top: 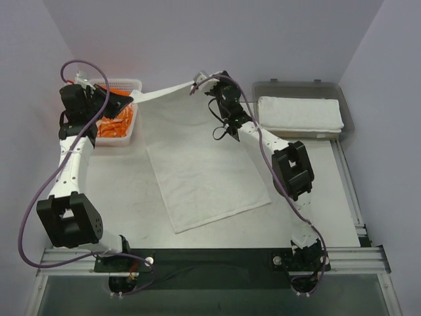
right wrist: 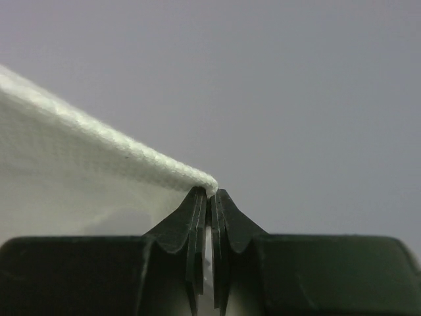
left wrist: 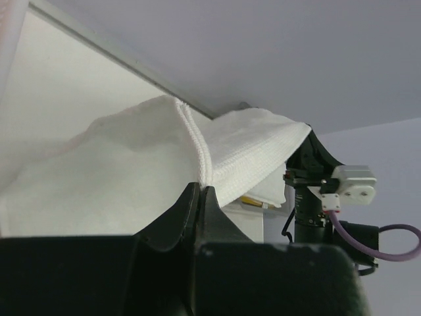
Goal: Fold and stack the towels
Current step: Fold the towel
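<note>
A: From above, which step was in hand?
B: The first fold. A plain white terry towel (top: 204,178) lay spread over the middle of the table (top: 112,191). Its near edge was flat and its far edge was lifted, stretched between the two arms. The left gripper (top: 134,100) pinched the far left corner and the right gripper (top: 196,84) the far right one.
A: And the next move?
B: I'd judge both arms had to carry that edge together toward the near edge, taut and level, so the halves met squarely.
A: Anything in the way?
B: A white mesh plastic basket (top: 125,83) holding orange cloth (top: 117,122) sat at the far left corner, just beside the left gripper. A grey translucent plastic tray (top: 296,85) at the far right corner held a folded white towel (top: 299,112). Both looked to be off the path.
A: The left wrist view?
B: The left gripper (left wrist: 200,192) was pressed together on a hemmed corner of the towel (left wrist: 118,171).
A: The right wrist?
B: The right gripper (right wrist: 207,195) was clamped on its corner too, with the towel (right wrist: 72,151) running off to the left.
</note>
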{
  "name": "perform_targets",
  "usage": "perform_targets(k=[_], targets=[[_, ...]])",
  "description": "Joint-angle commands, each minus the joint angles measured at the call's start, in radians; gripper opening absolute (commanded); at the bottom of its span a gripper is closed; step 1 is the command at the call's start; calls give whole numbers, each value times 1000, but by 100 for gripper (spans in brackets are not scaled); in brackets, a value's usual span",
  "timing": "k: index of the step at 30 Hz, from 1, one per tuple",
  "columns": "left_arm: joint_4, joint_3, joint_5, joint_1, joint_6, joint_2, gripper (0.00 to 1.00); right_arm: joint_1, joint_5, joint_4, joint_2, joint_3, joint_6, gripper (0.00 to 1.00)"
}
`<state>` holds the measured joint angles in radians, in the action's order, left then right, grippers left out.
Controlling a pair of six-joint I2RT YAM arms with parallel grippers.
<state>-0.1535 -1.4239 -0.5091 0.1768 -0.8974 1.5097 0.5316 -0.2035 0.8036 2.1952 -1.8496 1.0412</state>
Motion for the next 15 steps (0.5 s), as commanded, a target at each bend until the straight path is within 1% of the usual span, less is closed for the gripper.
perform_targets(k=[1,2,3,6,7,8,10,11,12,15], targets=[[31,78,6,29,9,-75,0,-32,-129,143,-103,145,52,0],[26,97,3,27,14,-85,0,-30,-132,134,-136,183,51,0],[20,118,1,29,14,-95,0,-30,-134,126,-155,261,46,0],[-9,189,-9,24,18,-143,0,-24,-140,56,-251,364,4,0],[-36,219,-8,21,25,-173,0,-21,-137,-16,-306,413,-27,0],[-52,220,-5,20,25,-193,0,-19,-134,-56,-334,438,-44,0],[-86,282,3,12,23,-253,0,-16,-134,-139,-388,493,-76,0],[-87,308,0,1,11,-276,0,-13,-137,-221,-438,510,-104,0],[-98,360,0,-5,8,-301,0,-12,-143,-260,-460,526,-116,0],[-142,442,12,-46,3,-396,0,2,-164,-397,-555,599,-161,0]])
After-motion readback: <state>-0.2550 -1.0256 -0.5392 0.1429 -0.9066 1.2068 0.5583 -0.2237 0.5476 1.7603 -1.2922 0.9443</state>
